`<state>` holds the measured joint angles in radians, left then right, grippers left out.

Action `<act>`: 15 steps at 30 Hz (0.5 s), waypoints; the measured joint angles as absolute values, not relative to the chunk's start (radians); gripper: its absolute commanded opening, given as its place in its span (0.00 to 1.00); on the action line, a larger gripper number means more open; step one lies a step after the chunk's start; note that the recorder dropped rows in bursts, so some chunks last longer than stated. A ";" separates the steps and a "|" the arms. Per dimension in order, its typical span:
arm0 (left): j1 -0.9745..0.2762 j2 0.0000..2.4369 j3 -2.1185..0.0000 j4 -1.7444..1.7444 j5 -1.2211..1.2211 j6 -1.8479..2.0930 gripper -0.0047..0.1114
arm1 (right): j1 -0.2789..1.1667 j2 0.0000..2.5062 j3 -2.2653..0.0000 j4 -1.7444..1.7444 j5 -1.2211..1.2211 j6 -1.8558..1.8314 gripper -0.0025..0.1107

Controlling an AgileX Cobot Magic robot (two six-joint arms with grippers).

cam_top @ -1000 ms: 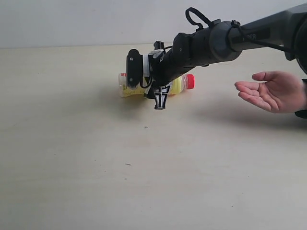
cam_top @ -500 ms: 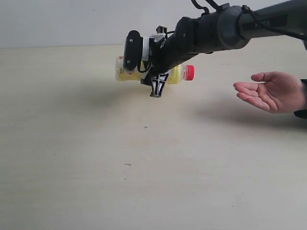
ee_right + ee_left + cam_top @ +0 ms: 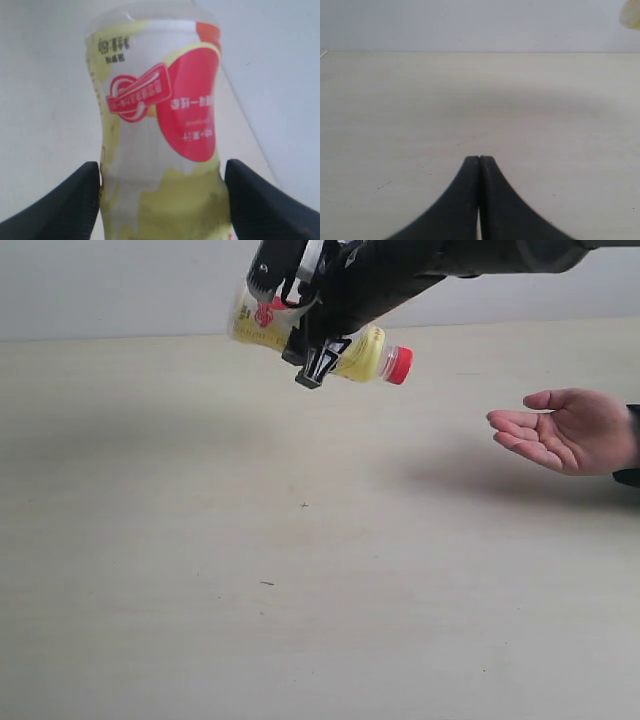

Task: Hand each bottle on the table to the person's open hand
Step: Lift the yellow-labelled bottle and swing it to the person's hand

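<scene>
My right gripper [image 3: 315, 345] is shut on the yellow bottle [image 3: 365, 352] and holds it lying sideways in the air, high above the pale table [image 3: 300, 570], its red cap [image 3: 399, 365] pointing toward the person's open hand [image 3: 560, 430]. In the right wrist view the yellow bottle [image 3: 160, 145] fills the frame between the two black fingers [image 3: 60, 205]. The left gripper [image 3: 479, 161] is shut on nothing, high over bare table [image 3: 470, 100]. A corner of the yellow bottle [image 3: 631, 14] shows in that view. No other bottles are in view.
The person's hand rests palm up at the right edge of the table, well right of and lower than the held bottle. A pale wall [image 3: 120, 285] runs behind the table. A few dark specks [image 3: 304, 505] dot the surface.
The right gripper has lifted the yellow bottle off the table and raised it steadily upward. The hand has stayed in place.
</scene>
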<state>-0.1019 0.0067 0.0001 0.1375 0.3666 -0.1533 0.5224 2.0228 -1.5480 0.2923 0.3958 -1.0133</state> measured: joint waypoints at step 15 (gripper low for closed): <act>-0.102 0.007 0.000 0.137 0.367 -0.153 0.04 | 0.506 1.835 -1.548 -0.354 0.759 0.032 0.02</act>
<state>-0.1019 0.0067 0.0001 0.1375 0.3666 -0.1533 0.5061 1.8348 -1.5480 -0.3535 0.7594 0.0321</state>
